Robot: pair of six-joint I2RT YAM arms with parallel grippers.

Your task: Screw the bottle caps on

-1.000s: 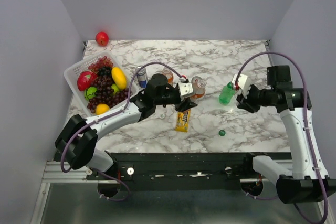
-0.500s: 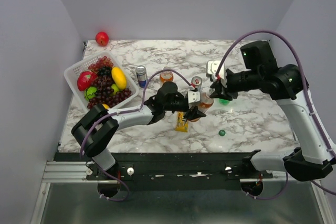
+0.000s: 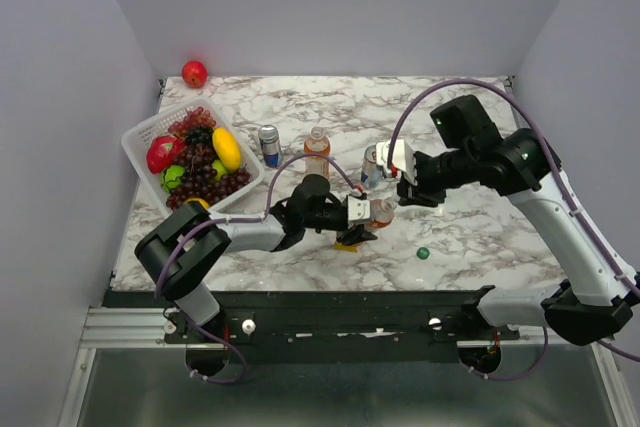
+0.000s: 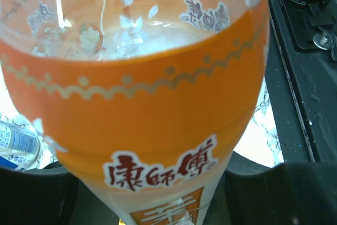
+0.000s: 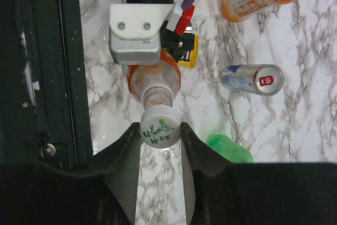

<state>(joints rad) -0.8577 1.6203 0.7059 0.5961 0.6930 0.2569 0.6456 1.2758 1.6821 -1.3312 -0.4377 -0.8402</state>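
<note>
Left end effector [image 3: 368, 215] grips part-full orange bottle [image 4: 137, 130]; basket [image 3: 148, 125] holds fruit [image 3: 200, 169].

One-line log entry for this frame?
left gripper: shut on orange drink bottle | right gripper: shut on white cap | white cap beside open mouth, not seated | phase: cap alignment

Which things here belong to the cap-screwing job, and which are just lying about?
Job: held orange drink bottle, white cap, second orange drink bottle, green bottle, green cap.
Lying about: blue can, silver can, candy packet, fruit basket, red apple.
</note>
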